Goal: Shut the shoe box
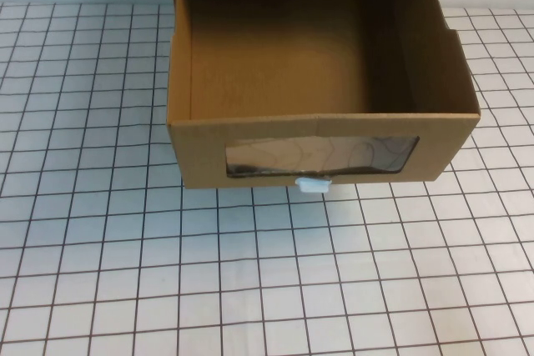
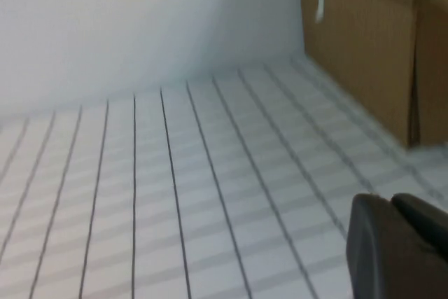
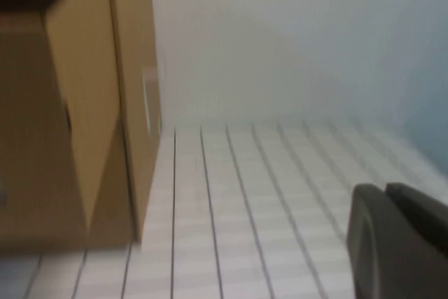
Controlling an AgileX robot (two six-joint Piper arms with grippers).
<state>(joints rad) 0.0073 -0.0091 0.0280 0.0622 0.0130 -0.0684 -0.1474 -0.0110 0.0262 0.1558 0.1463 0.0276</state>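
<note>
Both grippers show only on my wrist cams: left gripper [image 2: 400,246], right gripper [image 3: 399,243], finger state can't tell. High cam: shoe box [image 1: 321,81] pulled open, white tab [image 1: 313,187] under window [image 1: 321,158].

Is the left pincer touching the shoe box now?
Apart. In the left wrist view, bare gridded table lies between the left pincer and the shoe box. The right pincer is also away.
</note>
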